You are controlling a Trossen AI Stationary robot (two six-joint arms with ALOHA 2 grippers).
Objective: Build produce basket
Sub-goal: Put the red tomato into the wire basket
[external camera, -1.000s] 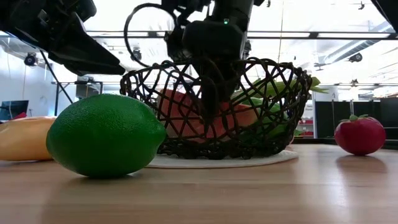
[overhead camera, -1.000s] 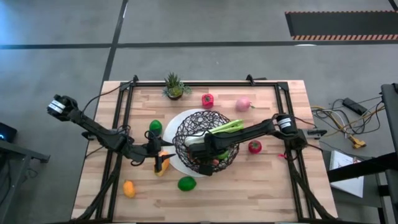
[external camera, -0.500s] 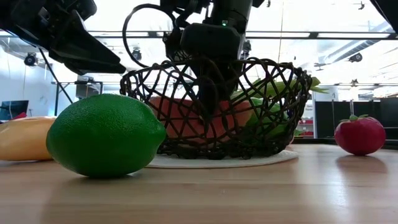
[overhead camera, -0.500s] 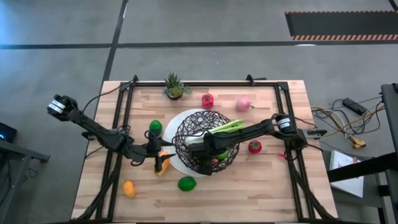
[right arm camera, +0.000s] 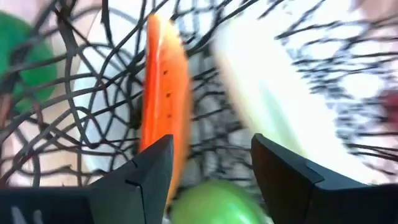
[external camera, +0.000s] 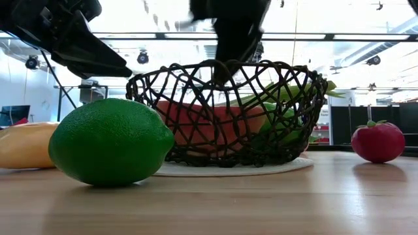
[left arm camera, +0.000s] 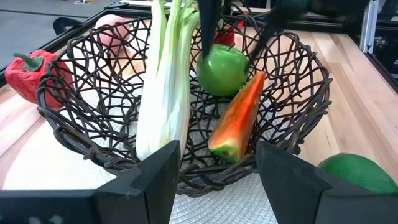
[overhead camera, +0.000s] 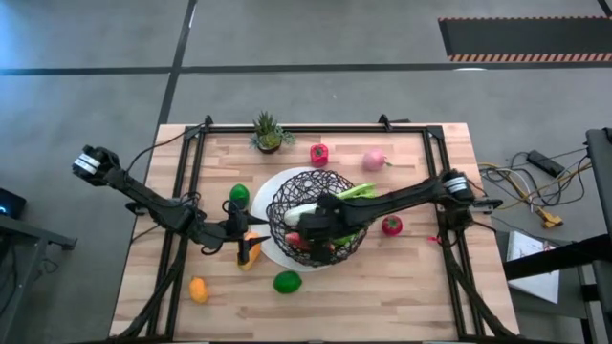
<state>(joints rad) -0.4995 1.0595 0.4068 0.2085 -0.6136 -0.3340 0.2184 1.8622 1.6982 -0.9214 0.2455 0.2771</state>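
The black wire basket [overhead camera: 317, 218] stands on its round white plate base [overhead camera: 270, 199] at mid-table. In it lie a green celery stalk [left arm camera: 163, 87], a green apple [left arm camera: 222, 70] and an orange-red wedge [left arm camera: 238, 119]. My right gripper [left arm camera: 237, 28] hangs open and empty over the basket's inside, above the apple; it also shows in its own wrist view [right arm camera: 210, 180]. My left gripper [left arm camera: 217, 186] is open and empty just left of the basket, pointing at its wall.
Outside the basket lie a lime [overhead camera: 287, 282], an orange fruit [overhead camera: 198, 289], a green piece [overhead camera: 238, 194], a red pepper [overhead camera: 319, 153], a pink piece [overhead camera: 374, 160] and a red fruit [overhead camera: 391, 225]. An orange piece [overhead camera: 249, 255] lies by my left gripper. A potted plant [overhead camera: 269, 132] stands at the far edge.
My right gripper has gone up from inside the basket to above its rim. The orange-red wedge has settled lower and stays lying in the basket's bottom.
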